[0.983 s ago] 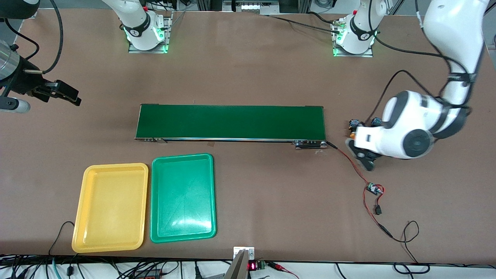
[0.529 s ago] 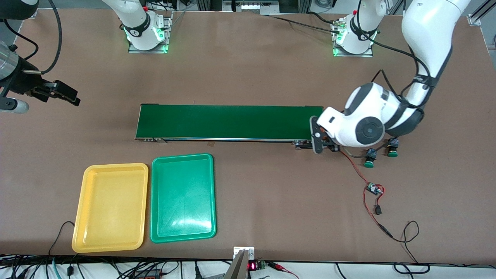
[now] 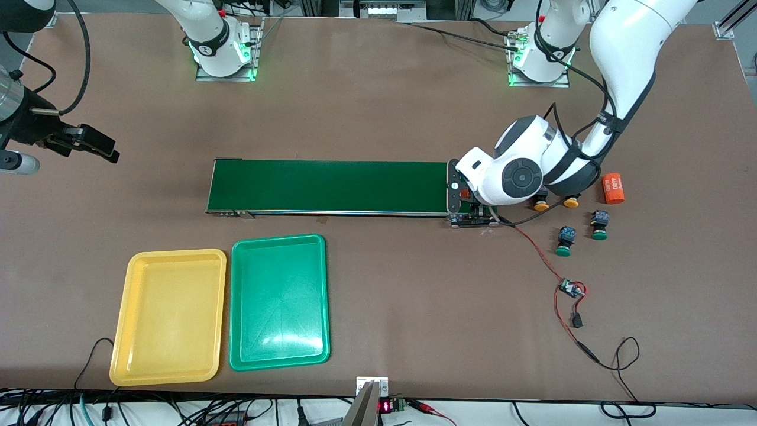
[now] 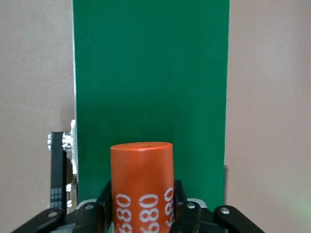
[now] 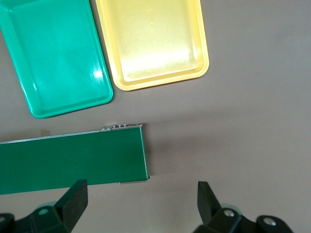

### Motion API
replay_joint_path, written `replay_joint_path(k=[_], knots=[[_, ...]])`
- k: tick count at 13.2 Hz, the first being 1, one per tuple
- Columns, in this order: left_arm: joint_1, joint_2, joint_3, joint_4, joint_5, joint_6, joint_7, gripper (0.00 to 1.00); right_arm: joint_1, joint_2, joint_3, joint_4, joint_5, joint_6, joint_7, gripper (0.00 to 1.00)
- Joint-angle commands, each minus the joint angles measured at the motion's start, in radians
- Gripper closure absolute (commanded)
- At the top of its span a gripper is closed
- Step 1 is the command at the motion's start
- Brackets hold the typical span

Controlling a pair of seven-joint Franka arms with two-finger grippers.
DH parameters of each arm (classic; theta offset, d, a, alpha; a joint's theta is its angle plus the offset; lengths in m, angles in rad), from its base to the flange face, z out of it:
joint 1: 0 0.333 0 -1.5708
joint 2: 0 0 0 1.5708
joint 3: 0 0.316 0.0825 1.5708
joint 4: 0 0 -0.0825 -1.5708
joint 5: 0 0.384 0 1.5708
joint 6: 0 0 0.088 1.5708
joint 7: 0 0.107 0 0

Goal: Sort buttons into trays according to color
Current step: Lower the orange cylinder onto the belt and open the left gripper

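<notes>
Two yellow-orange buttons (image 3: 541, 206) (image 3: 571, 203) and two green buttons (image 3: 563, 242) (image 3: 599, 228) stand on the table past the left arm's end of the conveyor belt (image 3: 349, 186). My left gripper (image 3: 467, 198) (image 4: 142, 204) hangs over that end of the belt, shut on an orange cylinder (image 4: 142, 179) with white print. The yellow tray (image 3: 168, 316) (image 5: 155, 43) and the green tray (image 3: 278, 302) (image 5: 53, 53) lie side by side, nearer the front camera than the belt, with nothing in them. My right gripper (image 3: 97, 145) (image 5: 141, 191) waits open at the right arm's end of the table.
A second orange cylinder (image 3: 613, 188) lies beside the yellow-orange buttons. A red and black wire runs from the belt's end to a small circuit board (image 3: 571, 289) on the table. The belt (image 4: 150, 73) (image 5: 68, 162) carries nothing.
My left arm has swung from the buttons' spot to the belt's end with the orange cylinder in its gripper, uncovering the buttons and the second cylinder. The right arm has barely shifted.
</notes>
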Motion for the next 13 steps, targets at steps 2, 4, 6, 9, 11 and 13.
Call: replay_joint_path(k=[2, 4, 6, 9, 11, 13], knots=[[0.016, -0.025, -0.01, -0.017, 0.022, 0.009, 0.054, 0.0, -0.007, 0.011, -0.001, 0.02, 0.013, 0.0, -0.01, 0.0], [0.016, -0.025, -0.01, -0.017, 0.022, 0.009, 0.054, 0.0, -0.014, 0.011, -0.001, 0.02, 0.013, -0.002, -0.01, 0.0], [0.018, -0.066, -0.01, -0.01, 0.022, -0.012, 0.044, 0.0, -0.014, 0.011, -0.001, 0.02, 0.013, -0.002, -0.01, 0.0], [0.039, -0.113, 0.004, 0.077, 0.021, -0.171, -0.002, 0.0, -0.014, 0.011, -0.001, 0.02, 0.013, -0.002, -0.01, 0.0], [0.108, -0.113, 0.001, 0.121, 0.022, -0.196, -0.131, 0.0, -0.014, 0.011, -0.001, 0.02, 0.013, -0.002, -0.01, 0.0], [0.119, -0.11, 0.007, 0.18, 0.037, -0.199, -0.264, 0.0, -0.014, 0.011, -0.001, 0.02, 0.013, -0.002, -0.01, 0.0]])
